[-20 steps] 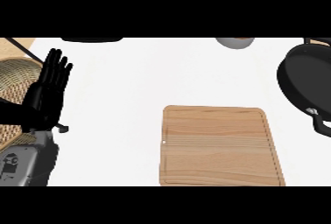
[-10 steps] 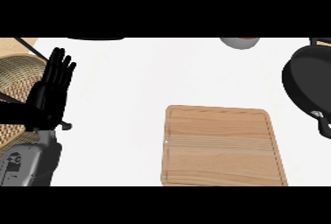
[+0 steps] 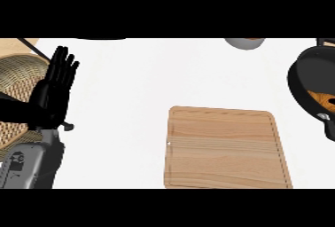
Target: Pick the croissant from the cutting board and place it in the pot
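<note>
The wooden cutting board (image 3: 226,153) lies at the lower middle of the head view with nothing on it. A black pot (image 3: 300,86) is cut off by the right edge, and a brown-orange piece, apparently the croissant (image 3: 325,98), shows inside it. My left hand (image 3: 56,88) rests at the left edge, open, fingers straight and pointing up, holding nothing. My right hand does not show.
A woven basket (image 3: 16,73) sits at the far left, partly behind my left hand and forearm. A grey round object (image 3: 245,43) is cut off at the top, and a dark object (image 3: 98,38) lies at the top left. White counter (image 3: 144,80) spans the middle.
The board, pot and grey object have drifted slightly to the right in the picture. The left hand keeps its open pose.
</note>
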Controlling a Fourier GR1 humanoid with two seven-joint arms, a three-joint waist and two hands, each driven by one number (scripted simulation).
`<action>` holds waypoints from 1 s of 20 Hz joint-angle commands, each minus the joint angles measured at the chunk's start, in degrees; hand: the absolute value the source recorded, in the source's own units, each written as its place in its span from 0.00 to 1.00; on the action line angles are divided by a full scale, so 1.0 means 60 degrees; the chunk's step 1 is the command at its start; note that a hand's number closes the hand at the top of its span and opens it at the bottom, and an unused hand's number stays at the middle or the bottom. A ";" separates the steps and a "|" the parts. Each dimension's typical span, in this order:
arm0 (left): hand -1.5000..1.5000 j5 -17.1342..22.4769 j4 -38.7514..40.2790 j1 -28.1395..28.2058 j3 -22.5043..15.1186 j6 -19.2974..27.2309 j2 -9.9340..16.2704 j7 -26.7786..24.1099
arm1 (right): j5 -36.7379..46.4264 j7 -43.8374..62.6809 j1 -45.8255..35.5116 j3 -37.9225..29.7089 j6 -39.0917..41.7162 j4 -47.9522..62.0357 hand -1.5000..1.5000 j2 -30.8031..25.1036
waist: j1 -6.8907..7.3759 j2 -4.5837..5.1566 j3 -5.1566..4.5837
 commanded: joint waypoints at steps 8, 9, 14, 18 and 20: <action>0.50 0.0163 -0.0518 0.0373 0.0209 -0.0306 0.0322 0.0230 | -0.2186 -0.0742 -0.0709 -0.1889 0.1114 0.0676 0.00 -0.0229 | -0.0094 -0.0089 -0.0013; 0.50 0.0018 0.0164 0.0469 0.0174 -0.0204 -0.0036 -0.0562 | -0.2372 -0.0460 -0.0819 -0.2089 0.1583 0.0850 0.00 -0.0639 | -0.0146 -0.0034 -0.0016; 0.50 -0.0089 -0.0006 0.0083 0.0001 0.0029 -0.0174 -0.0075 | -0.3320 -0.0914 -0.0263 -0.2938 0.2461 0.1118 0.00 -0.1167 | -0.0173 -0.0031 0.0001; 0.50 -0.0054 -0.0083 -0.0320 0.0098 0.0041 0.0002 0.0308 | -0.3741 -0.1075 -0.0011 -0.3343 0.2426 0.1102 0.00 -0.1486 | -0.0077 0.0019 0.0021; 0.50 -0.0189 -0.0138 0.0135 0.0020 0.0077 -0.0138 -0.0078 | -0.4077 -0.0751 -0.0055 -0.3670 0.2929 0.1140 0.00 -0.2154 | -0.0076 0.0006 0.0019</action>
